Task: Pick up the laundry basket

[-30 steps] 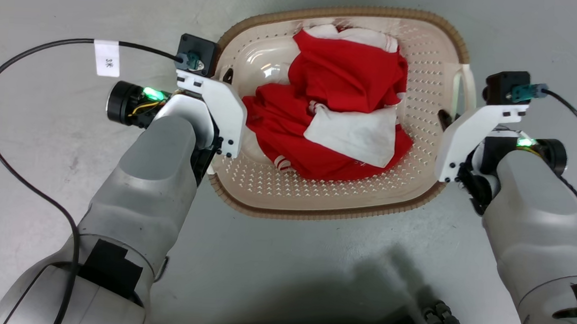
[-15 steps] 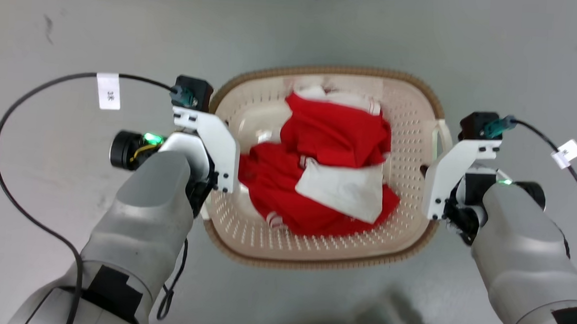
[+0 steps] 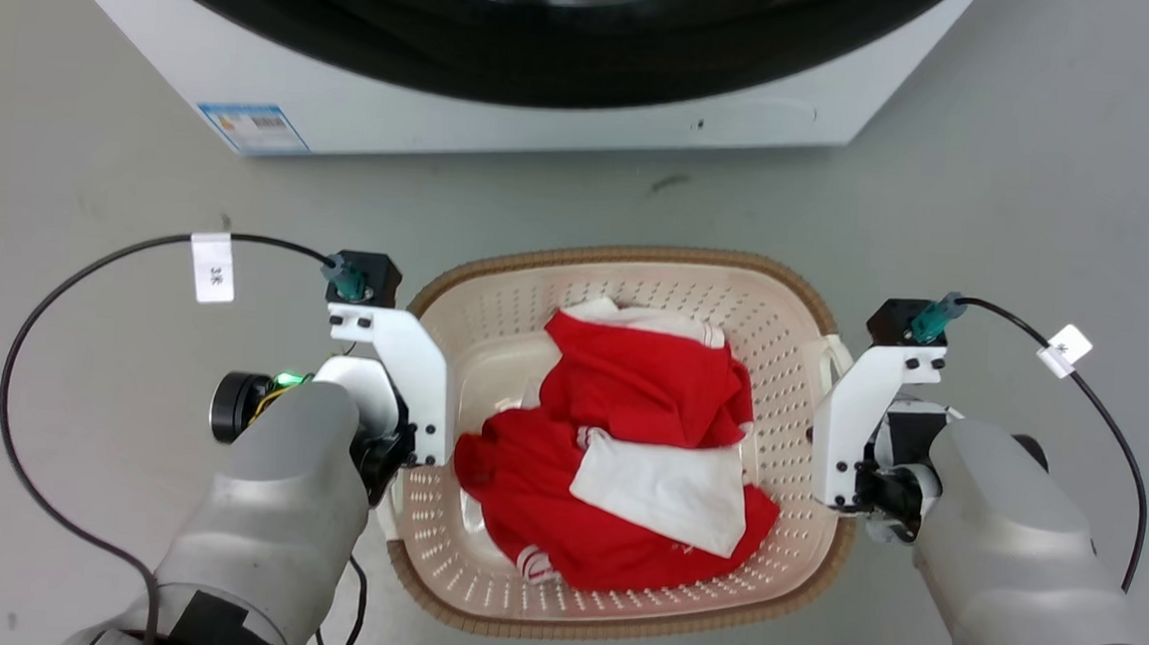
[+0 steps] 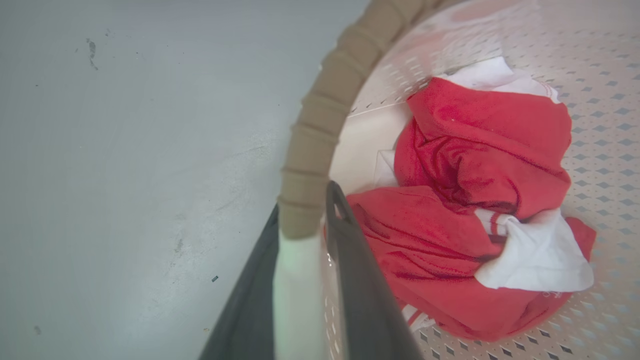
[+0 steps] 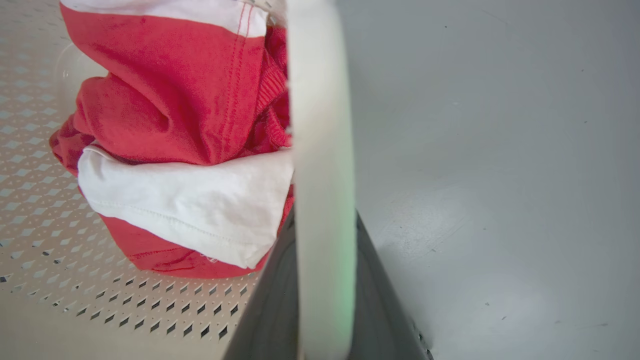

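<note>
Laundry basket (image 3: 628, 259) stays gripped; washing machine (image 3: 507, 129) now visible.

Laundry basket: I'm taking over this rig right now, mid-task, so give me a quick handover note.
Left end effector: shut on the laundry basket's left handle.
Right end effector: shut on the right handle.
Basket is before the washing machine, red and white clothes inside.
Done: both grasps.
Left: raise it level; it has already left the floor.

Washing machine (image 3: 447, 120), red-and-white clothes (image 3: 650, 397), grey floor (image 3: 1041, 192)
</note>
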### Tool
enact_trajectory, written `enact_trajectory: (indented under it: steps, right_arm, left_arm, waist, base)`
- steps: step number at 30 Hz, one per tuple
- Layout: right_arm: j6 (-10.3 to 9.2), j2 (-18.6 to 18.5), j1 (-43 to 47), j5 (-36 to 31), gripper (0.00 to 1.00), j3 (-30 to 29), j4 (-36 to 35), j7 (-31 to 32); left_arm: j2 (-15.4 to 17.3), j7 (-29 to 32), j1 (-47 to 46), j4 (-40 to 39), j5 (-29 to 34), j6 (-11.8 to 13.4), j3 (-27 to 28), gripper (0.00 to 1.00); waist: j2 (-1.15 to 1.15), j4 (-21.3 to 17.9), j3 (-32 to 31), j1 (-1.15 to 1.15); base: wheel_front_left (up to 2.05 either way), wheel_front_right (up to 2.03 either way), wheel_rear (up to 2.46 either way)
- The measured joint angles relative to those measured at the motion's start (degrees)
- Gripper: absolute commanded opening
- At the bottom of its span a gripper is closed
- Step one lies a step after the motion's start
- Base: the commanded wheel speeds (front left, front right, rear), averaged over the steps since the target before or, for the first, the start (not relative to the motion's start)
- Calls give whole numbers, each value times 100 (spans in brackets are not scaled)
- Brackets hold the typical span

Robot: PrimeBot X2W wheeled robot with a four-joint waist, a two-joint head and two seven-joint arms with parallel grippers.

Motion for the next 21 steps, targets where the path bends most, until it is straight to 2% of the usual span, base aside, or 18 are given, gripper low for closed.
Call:
enact_trajectory:
  steps: [10, 21]
  right_arm:
    - [-1, 0, 292, 740, 0, 691, -226, 935]
    - [-2, -2, 371, 1243, 0, 1100, -220, 1659]
  left_arm:
    - [89, 541, 434, 7, -241, 129, 98, 0]
    - [198, 1139, 692, 8, -388, 162, 112, 0]
  waist:
    - [0, 134, -969, 0]
    - [0, 156, -1872, 0]
  base:
    - [0, 0, 0]
    - [0, 0, 0]
